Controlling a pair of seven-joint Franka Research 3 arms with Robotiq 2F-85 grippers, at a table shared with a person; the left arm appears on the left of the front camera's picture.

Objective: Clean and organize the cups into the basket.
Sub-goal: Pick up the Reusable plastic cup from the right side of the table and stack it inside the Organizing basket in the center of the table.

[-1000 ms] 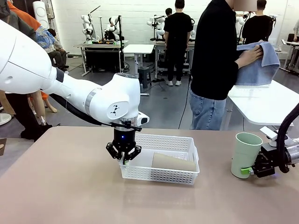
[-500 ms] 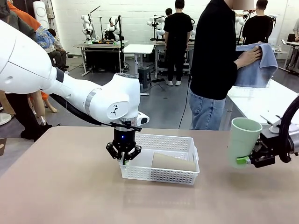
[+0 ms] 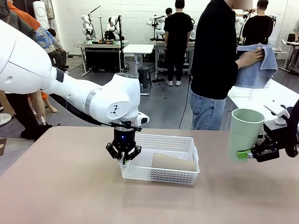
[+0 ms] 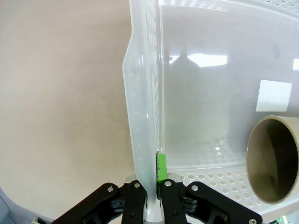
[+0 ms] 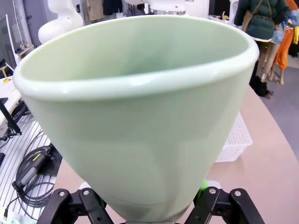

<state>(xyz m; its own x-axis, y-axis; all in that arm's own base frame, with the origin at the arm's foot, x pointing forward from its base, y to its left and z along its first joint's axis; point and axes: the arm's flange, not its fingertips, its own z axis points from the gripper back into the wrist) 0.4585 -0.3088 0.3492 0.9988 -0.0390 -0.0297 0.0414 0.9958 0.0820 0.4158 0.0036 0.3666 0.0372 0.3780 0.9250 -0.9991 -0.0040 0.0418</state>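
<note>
The white mesh basket sits mid-table with a tan cup lying on its side inside. My left gripper is shut on the basket's left rim, one green pad inside the wall; the tan cup's open mouth faces it. At the right, my right gripper is shut on the pale mint green cup near its base and holds it upright above the table. That green cup looms between the fingers in the right wrist view.
A person stands at the far side of the table, wiping something with a blue towel. A white table stands behind at the right. The tan tabletop stretches bare to the left and in front of the basket.
My right gripper has lifted the green cup off the table and raised it. The left gripper and basket have stayed put.
</note>
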